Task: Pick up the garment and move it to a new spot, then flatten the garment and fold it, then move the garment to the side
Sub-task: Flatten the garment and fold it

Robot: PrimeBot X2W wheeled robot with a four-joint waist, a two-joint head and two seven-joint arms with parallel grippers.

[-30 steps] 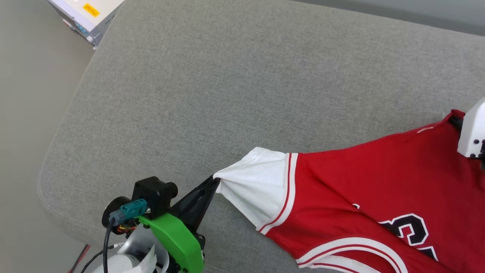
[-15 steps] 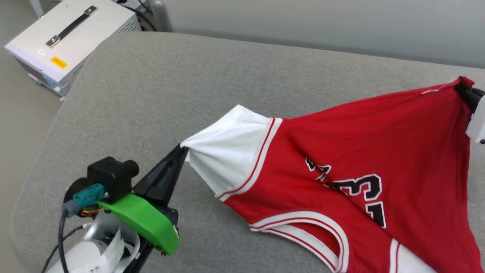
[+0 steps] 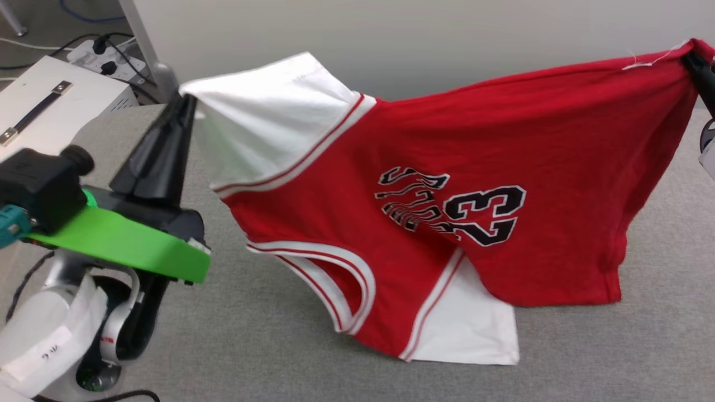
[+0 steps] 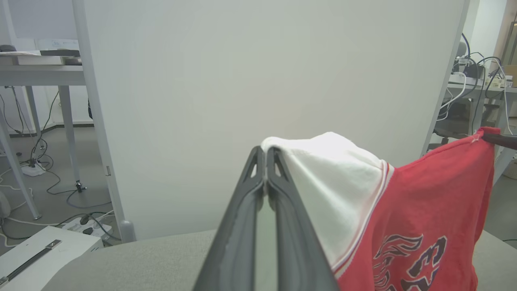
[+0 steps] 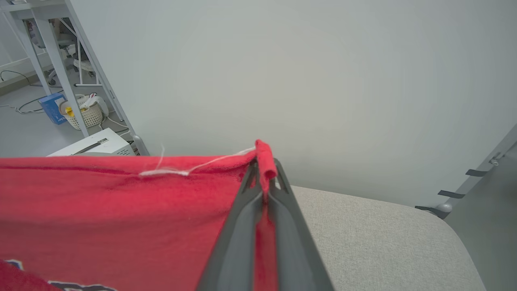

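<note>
Head view, near to far: grey surface, lower white sleeve apparently resting on it; garment hanging spread above, lettering outward; left gripper, fingers pinched on upper sleeve; right gripper, fingers pinched on hem corner; pickup done, with placing, flattening, folding and side move outstanding.

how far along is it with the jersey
Done: the pickup. The garment hangs stretched between the left gripper, shut on a white sleeve, and the right gripper, shut on a red corner. In hand: the move to a new spot; the lower sleeve touches the grey cushion, so it is not fully airborne. Left: laying it flat, folding, moving it aside.
</note>
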